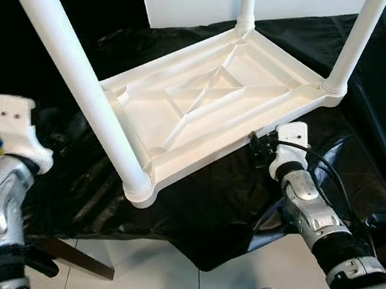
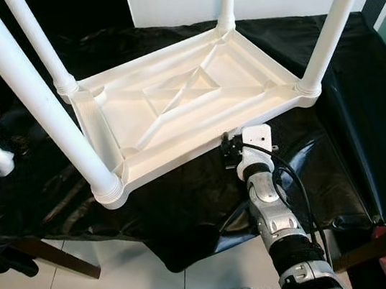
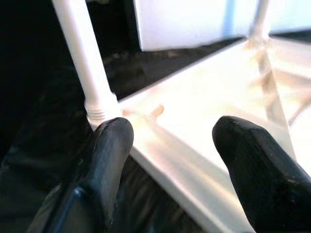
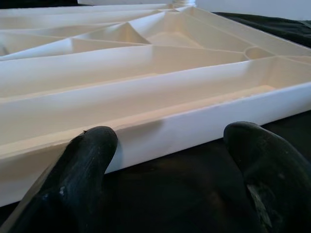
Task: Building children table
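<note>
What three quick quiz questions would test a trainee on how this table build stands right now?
1. True or false: the white tabletop lies upside down on the black sheet, legs pointing up.
2. How many legs are fitted? A) two B) three C) four
3. Fill in: the right gripper is ____ and sits just short of the tabletop's near edge.

Key: 1 true. 2 C; the right eye view shows a leg at every corner. 3 open; the left gripper is open too, near a corner leg.
</note>
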### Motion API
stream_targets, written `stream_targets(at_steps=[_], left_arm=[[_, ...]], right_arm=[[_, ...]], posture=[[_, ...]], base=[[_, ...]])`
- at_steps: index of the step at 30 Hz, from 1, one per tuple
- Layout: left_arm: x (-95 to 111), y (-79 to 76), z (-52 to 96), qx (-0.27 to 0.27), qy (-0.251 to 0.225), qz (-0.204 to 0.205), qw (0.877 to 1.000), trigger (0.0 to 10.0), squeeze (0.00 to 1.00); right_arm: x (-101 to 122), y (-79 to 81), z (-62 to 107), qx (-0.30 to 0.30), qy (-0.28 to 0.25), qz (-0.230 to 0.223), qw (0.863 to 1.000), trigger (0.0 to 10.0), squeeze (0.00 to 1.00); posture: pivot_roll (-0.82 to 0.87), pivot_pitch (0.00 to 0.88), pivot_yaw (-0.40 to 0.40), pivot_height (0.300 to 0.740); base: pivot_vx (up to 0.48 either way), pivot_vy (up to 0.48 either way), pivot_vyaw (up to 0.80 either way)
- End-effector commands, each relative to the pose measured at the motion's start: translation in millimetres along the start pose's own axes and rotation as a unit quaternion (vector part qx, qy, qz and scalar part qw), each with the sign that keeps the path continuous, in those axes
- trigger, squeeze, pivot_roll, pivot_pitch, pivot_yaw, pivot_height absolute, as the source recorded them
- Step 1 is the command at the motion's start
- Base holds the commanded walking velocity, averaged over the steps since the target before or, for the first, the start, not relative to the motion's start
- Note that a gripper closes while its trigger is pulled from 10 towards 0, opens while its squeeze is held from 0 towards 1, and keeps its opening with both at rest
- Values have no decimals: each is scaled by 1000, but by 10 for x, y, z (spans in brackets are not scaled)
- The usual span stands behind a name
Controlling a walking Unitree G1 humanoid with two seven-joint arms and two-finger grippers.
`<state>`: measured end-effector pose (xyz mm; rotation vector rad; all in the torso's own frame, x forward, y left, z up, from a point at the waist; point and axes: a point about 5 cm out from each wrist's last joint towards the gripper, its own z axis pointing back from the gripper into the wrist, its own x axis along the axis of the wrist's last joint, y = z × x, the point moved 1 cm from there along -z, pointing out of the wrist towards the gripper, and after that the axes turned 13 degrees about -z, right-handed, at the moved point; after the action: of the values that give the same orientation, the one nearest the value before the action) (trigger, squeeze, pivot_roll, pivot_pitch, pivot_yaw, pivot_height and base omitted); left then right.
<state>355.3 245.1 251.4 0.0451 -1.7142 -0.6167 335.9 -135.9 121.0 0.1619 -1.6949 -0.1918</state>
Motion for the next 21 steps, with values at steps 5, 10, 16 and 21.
stream_targets(at_steps=[5,10,16,21], left_arm=[[-54,-254,-220,3,-18,40,999,10000,0],[-30,-491,-329,-29,-44,70,996,10000,0],[4,-766,-374,-62,-66,97,991,10000,0],[57,-1094,-382,-94,-85,117,985,10000,0]], right_arm=[[-72,9,60,-12,20,-3,1000,10000,0],[-90,-13,54,-29,32,-6,999,10000,0],[-94,-37,-1,-37,44,-8,998,10000,0],[-88,-17,-121,-25,59,1,998,10000,0]], posture=[[-72,126,12,740],[-79,129,13,740],[-75,130,8,740],[-70,137,6,740]], base=[[0,0,0],[0,0,0],[0,0,0],[0,0,0]])
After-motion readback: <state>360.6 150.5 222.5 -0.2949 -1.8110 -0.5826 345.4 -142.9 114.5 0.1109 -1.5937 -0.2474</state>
